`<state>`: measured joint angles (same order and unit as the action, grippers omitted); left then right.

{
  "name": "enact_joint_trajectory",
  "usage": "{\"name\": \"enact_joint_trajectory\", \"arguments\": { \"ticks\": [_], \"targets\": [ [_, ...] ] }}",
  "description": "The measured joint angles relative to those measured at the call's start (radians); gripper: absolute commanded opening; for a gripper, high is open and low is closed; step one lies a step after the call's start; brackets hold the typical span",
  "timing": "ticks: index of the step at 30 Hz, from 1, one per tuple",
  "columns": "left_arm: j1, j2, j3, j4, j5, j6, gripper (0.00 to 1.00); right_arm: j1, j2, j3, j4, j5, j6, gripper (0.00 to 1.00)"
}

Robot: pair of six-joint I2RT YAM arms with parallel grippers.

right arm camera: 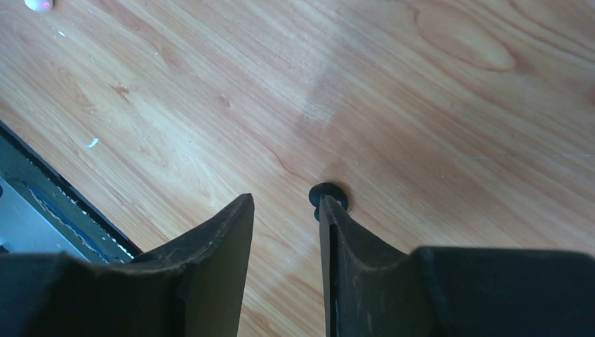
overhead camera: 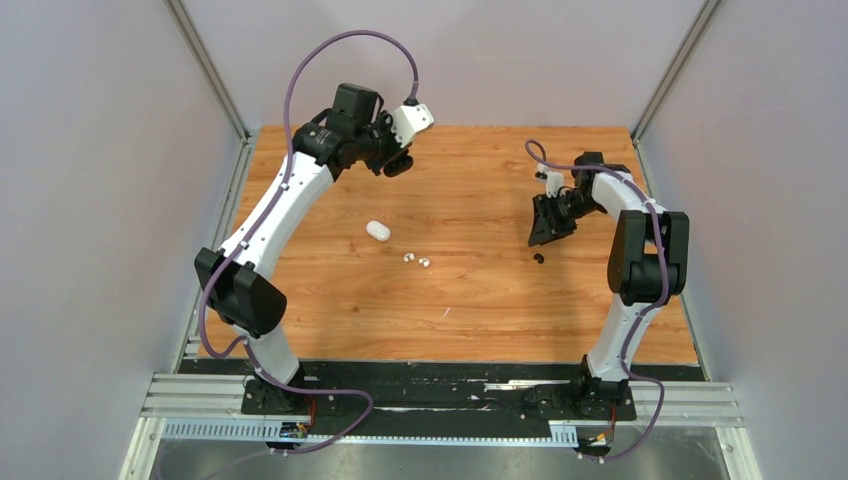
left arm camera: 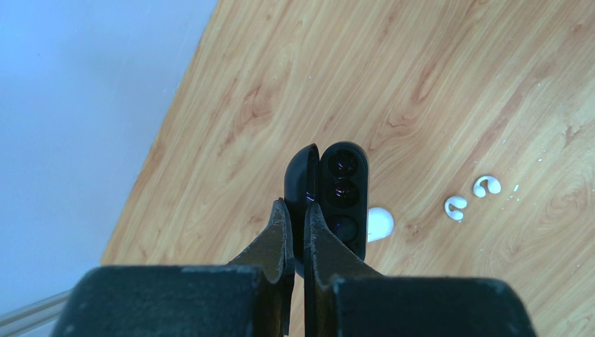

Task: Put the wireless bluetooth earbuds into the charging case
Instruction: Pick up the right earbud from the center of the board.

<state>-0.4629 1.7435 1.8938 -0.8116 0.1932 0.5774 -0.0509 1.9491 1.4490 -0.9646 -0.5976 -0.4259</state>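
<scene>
The left fingers, dark and wedge-shaped, are pressed nearly together, pinching the lower end of a glossy black oval charging case held clear of the pale wood-grain tabletop. The case stands open: its smooth domed lid sits just left of the base, whose face shows round shiny sockets. Just right of these fingers, half hidden behind the black case, a smooth white oval case lies on the wood. Further right lie a tiny white hook-shaped earbud and a second white earbud, side by side but apart. The right fingers, matte black and tapered, are spread with bare wood between them. A small round black earbud lies at the tip of the right-hand one, with a gap between them
</scene>
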Motion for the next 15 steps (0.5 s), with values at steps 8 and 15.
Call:
{"name": "enact_joint_trajectory", "arguments": {
  "ticks": [8,15],
  "targets": [
    [0.000,0.000,0.000,0.000,0.006,-0.011,0.00,-0.010,0.004,-0.028,-0.002,0.053,-0.014,0.29],
    [0.000,0.000,0.000,-0.001,0.007,-0.013,0.00,-0.016,0.035,-0.028,0.004,0.104,-0.022,0.29]
  ]
}}
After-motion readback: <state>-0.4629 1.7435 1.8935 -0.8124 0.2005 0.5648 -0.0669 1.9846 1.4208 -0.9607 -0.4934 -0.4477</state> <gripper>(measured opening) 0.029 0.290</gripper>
